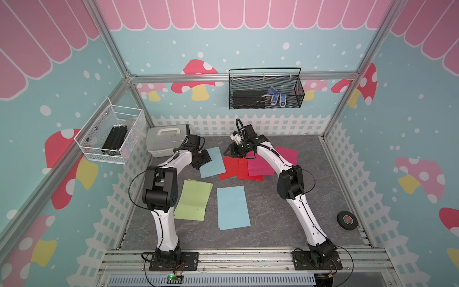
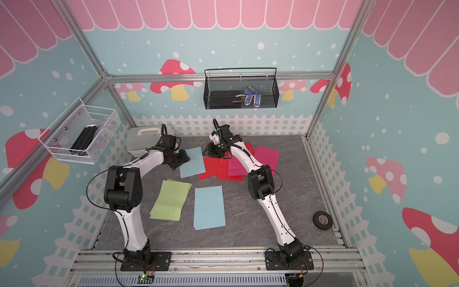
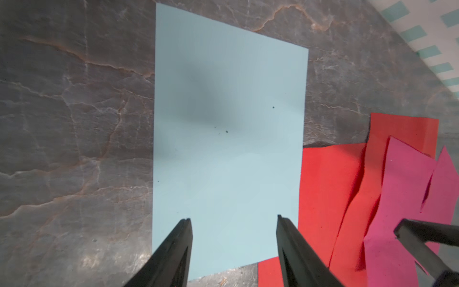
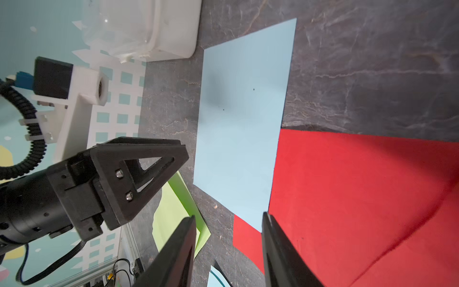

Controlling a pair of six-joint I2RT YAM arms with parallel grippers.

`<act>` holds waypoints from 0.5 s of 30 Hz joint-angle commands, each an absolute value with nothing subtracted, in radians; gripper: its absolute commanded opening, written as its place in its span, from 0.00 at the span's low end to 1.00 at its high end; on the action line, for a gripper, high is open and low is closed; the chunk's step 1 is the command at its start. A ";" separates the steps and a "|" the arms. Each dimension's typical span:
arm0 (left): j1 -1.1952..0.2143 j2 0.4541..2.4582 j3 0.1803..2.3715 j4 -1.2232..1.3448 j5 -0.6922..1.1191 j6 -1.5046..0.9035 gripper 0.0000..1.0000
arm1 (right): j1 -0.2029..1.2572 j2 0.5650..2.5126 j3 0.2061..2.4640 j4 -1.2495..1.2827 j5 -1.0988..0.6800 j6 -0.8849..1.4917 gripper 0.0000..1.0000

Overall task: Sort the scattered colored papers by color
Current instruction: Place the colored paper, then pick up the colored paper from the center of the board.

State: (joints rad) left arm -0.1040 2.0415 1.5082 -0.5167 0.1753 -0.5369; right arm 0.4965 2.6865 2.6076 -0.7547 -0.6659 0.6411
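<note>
Colored papers (image 1: pixel 193 200) lie flat across the bench (image 1: pixel 285 223), partly grouped by color.

Left tool (image 3: pixel 233 218): jaws moderately apart with nothing between them, poised over the far blue sheet (image 3: pixel 228 136) near its edge. Contact with the paper cannot be confirmed.

Right tool (image 4: pixel 229 215): jaws likewise apart and empty, over the seam where that blue sheet overlaps the red sheets (image 4: pixel 360 198). Both top views show the two tools close together.

Beyond them, magenta sheets (image 1: pixel 260 166) lie on the red pile. Green sheets (image 2: pixel 171 200) and the near blue sheet (image 1: pixel 233 207) lie nearer the arm bases, well apart from the far blue one. A white box (image 1: pixel 165 139) stands just behind the left arm's wrist.

Risks noted:
- A thin sheet lying flat on a hard surface offers no raised edge, so the fingers may slip off or crumple it.
- Dragging the far blue sheet may pull the red one beneath it out of place.
- The two tools are working the same small area and may collide.
</note>
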 commanded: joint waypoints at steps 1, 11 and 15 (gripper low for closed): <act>-0.095 2.074 1.531 -0.546 0.154 -0.515 0.57 | 0.497 2.712 2.631 -0.746 -0.714 0.661 0.46; -0.084 2.112 1.514 -0.540 0.148 -0.520 0.56 | 0.500 2.736 2.575 -0.728 -0.722 0.665 0.46; -0.083 2.120 1.505 -0.539 0.146 -0.523 0.56 | 0.504 2.748 2.567 -0.724 -0.726 0.667 0.45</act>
